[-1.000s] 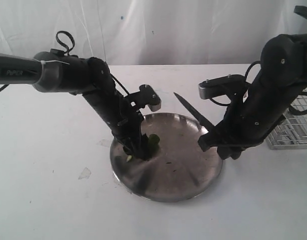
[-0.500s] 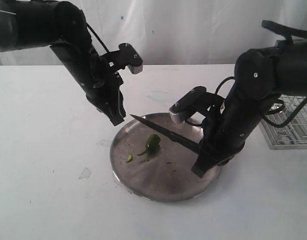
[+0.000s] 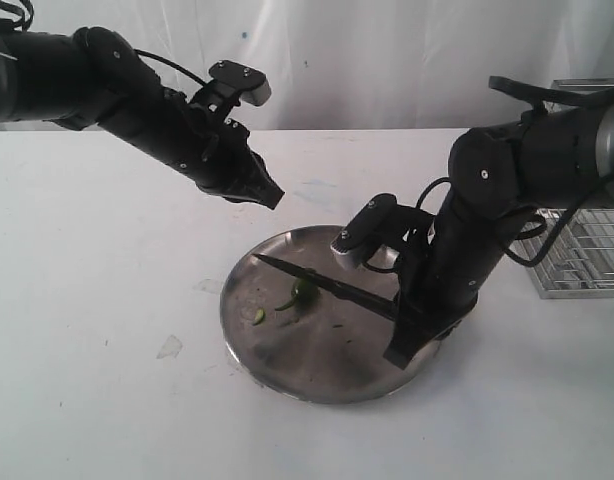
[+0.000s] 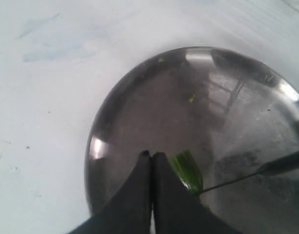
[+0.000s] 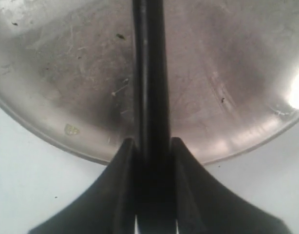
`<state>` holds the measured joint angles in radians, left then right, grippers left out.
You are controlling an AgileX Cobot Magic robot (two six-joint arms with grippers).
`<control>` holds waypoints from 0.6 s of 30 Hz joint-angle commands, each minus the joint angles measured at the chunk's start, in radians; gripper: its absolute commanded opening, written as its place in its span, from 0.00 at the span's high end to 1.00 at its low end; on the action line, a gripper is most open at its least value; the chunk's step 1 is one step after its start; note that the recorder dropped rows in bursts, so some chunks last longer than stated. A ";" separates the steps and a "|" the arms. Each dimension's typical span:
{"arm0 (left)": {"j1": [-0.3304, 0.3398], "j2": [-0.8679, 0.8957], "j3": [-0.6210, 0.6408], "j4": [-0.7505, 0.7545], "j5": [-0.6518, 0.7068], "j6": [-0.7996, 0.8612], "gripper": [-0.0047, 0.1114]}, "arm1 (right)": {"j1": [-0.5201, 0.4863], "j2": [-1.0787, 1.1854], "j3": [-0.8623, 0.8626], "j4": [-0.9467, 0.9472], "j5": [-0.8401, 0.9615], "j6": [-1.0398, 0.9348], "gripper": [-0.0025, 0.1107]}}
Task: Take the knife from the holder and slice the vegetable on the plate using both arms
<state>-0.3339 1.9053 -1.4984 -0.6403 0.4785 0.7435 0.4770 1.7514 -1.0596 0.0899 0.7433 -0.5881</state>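
Note:
The steel plate [image 3: 332, 375] lies mid-table with the green vegetable [image 3: 303, 291] on its left half. Over it lies the dark blade of the knife [image 3: 317, 280], tip pointing left. My right gripper [image 3: 405, 340] is shut on the knife's black handle [image 5: 149, 97] at the plate's right rim. My left gripper [image 3: 273, 198] is shut and empty, raised above and behind the plate's left edge. In the left wrist view its closed fingers [image 4: 150, 165] point down at the plate [image 4: 140, 97], beside the vegetable [image 4: 187, 170] and the thin blade edge [image 4: 266, 169].
The wire-grid holder [image 3: 587, 250] stands at the right edge of the table behind the right arm. A tiny round green slice [image 3: 257, 316] lies on the plate left of the vegetable. A white backdrop closes off the far side.
My left gripper closed, rose off the plate and withdrew up and back. My right gripper swung the knife down and left until the blade lies across the vegetable.

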 commanded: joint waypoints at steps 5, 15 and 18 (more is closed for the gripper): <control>0.013 0.067 0.009 -0.224 -0.011 0.242 0.96 | 0.001 -0.002 0.003 -0.022 -0.116 0.091 0.98; 0.013 0.138 0.009 -0.509 0.007 0.513 0.96 | 0.001 0.033 0.003 -0.020 -0.112 0.155 0.98; 0.013 0.152 0.009 -0.511 -0.007 0.512 0.96 | 0.001 0.045 0.003 -0.020 -0.101 0.146 0.98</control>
<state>-0.3239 2.0446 -1.4942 -1.1141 0.4640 1.2359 0.4770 1.7906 -1.0596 0.0730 0.6379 -0.4385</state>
